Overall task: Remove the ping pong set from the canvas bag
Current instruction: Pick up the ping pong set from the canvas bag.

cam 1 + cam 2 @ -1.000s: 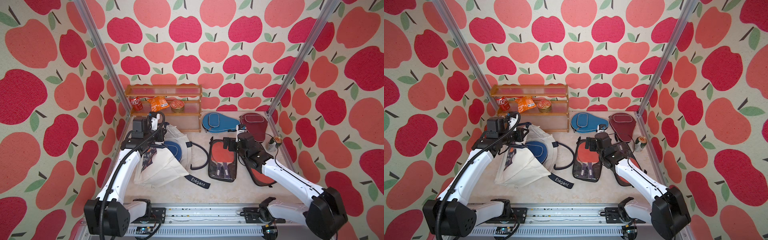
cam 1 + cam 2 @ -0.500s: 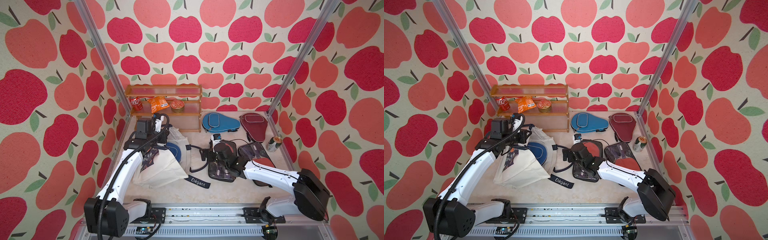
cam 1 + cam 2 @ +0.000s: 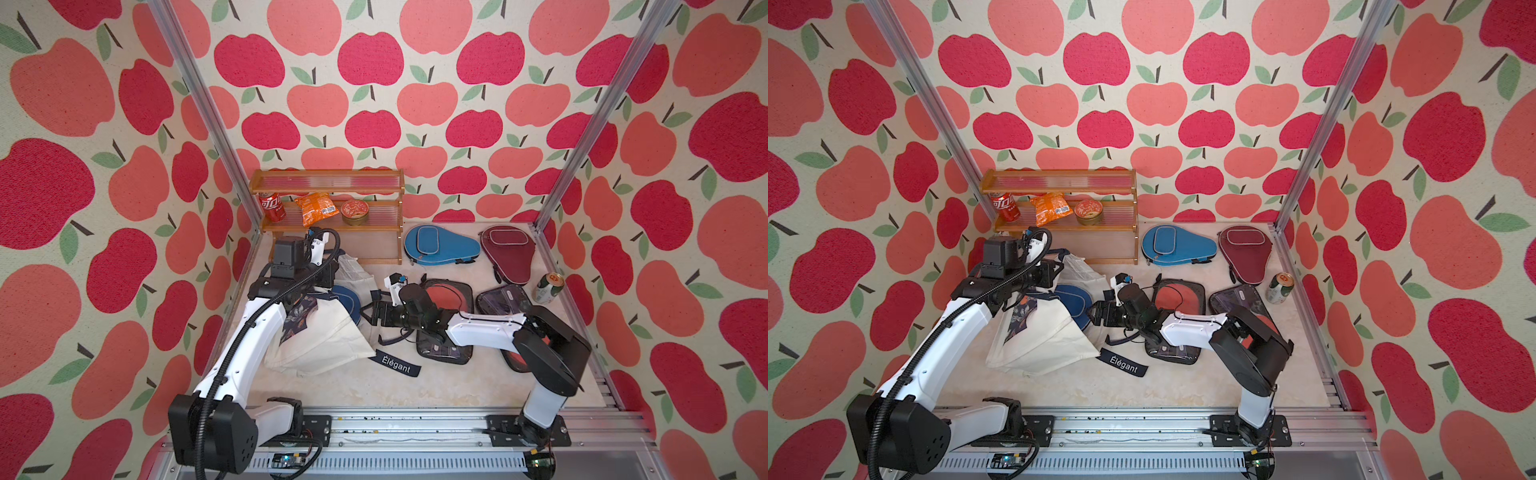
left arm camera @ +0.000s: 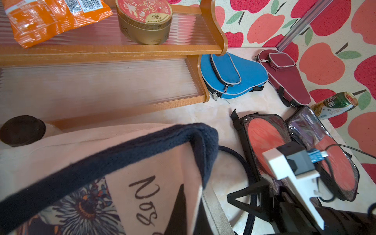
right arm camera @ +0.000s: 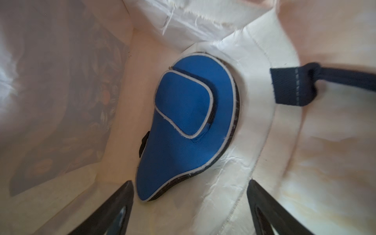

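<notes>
At bag (image 3: 328,336) mouth | R gripper (image 5: 190,181) wide, arm (image 3: 484,328) low | L gripper (image 3: 327,276) clamps rim

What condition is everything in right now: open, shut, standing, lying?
Cream canvas bag: on its side, mouth held open.
Dark-blue fabric paddle case: lying inside the bag.
Left pincer: shut on the bag's top edge.
Right pincer: open, at the bag's mouth.
Light-blue fabric paddle case: closed, lying flat.
Green drinks can: upright.
Round gold tin: lid on.

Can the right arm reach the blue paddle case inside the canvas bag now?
Likely yes: the left gripper holds the bag open, and the right gripper, jaws open, faces the case with nothing between.
</notes>
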You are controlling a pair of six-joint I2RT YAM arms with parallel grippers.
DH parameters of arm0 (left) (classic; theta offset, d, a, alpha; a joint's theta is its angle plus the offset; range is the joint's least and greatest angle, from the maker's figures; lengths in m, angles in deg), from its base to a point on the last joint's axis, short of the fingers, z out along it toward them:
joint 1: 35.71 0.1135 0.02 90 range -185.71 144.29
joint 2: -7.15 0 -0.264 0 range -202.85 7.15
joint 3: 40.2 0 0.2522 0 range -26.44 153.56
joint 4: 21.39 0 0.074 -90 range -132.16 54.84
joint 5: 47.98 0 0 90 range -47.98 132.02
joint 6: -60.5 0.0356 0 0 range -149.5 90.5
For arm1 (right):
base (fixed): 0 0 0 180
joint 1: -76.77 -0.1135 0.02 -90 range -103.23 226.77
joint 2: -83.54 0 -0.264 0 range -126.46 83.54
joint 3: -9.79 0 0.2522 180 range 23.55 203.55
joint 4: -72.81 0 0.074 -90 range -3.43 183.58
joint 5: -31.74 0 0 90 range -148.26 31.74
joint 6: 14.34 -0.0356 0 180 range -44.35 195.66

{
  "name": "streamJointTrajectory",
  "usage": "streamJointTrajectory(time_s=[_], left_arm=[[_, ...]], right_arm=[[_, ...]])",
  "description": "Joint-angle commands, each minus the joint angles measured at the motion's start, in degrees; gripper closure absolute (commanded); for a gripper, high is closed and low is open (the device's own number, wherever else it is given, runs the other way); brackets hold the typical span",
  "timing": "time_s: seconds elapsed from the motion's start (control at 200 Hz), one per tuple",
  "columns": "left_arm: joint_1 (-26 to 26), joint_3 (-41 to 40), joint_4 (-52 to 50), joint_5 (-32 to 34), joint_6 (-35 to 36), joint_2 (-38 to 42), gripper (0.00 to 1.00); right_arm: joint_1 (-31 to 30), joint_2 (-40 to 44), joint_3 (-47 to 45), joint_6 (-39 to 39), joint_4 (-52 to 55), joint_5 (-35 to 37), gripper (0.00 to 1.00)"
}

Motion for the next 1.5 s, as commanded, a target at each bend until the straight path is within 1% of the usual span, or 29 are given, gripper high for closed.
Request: streamJointTrajectory(time_s=[0.0,0.175,0.305,0.55,0.68,0.925,1.046,1.126,1.306,1.496], left_arm=[[-0.32,2.05,-0.82,-1.09,4.10,0.29,1.00],[-0.15,3.67,-2.42,-5.26,8.62,1.60,1.00],[0.22,4.40,-2.78,-9.00,11.13,2.63,1.00],[0.71,7.25,-6.87,-10.48,14.78,2.68,1.00],[0.82,7.53,-7.96,-10.26,15.49,2.85,1.00],[0.66,6.34,-7.53,-6.51,13.78,2.12,1.00],[0.64,5.01,-6.02,-7.15,12.82,2.14,1.00],[0.59,4.55,-5.63,-7.51,12.46,2.15,1.00],[0.61,3.71,-4.42,-8.49,11.27,2.50,1.00],[0.09,2.96,-3.15,-9.01,9.76,2.81,1.00]], right_arm=[[-0.20,-3.78,2.25,-6.14,-9.19,-6.25,0.13],[-0.27,-8.96,3.28,-10.16,-15.86,-8.01,0.16],[-0.20,-10.79,4.45,-11.06,-17.35,-8.28,0.16],[0.32,-12.44,5.71,-10.04,-18.55,-8.02,0.15],[0.81,-12.01,5.23,-7.31,-16.25,-5.81,0.15],[0.94,-7.21,2.37,-4.48,-7.19,1.08,0.15],[0.94,-5.73,2.02,-3.62,-3.55,3.37,0.15],[1.19,-6.59,2.52,-4.08,-3.15,2.64,0.15],[1.47,-11.10,3.48,-7.82,-6.88,-0.73,0.15],[1.73,-14.87,5.83,-9.15,-7.93,-2.83,0.15]])
